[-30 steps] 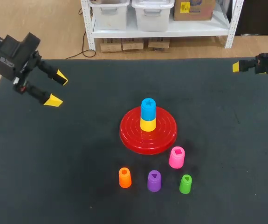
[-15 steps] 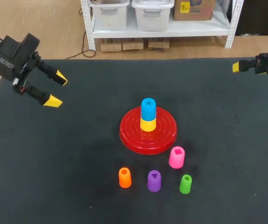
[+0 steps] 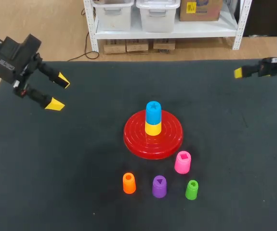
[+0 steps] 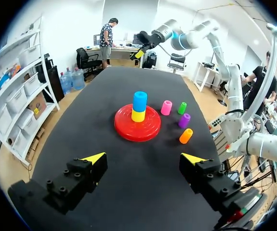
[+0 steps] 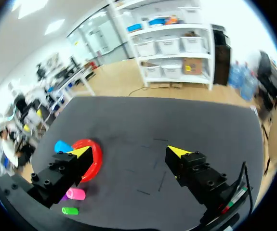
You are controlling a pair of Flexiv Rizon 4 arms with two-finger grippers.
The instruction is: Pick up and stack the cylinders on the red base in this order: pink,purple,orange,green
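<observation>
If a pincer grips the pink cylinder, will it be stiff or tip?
The pink cylinder looks like hard plastic, so probably stiff and light. It stands upright, taller than wide; a side push might tip it, then it could roll.

Pink (image 3: 182,162), purple (image 3: 159,186), orange (image 3: 129,183) and green (image 3: 191,189) cylinders stand upright near the red base (image 3: 172,138).

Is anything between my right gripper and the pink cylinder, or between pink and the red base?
Nothing visible lies between the right gripper and the pink cylinder, only bare table. Pink stands right beside the red base with nothing between them. The base's centre, though, holds a yellow cylinder with a blue cylinder on top.
</observation>
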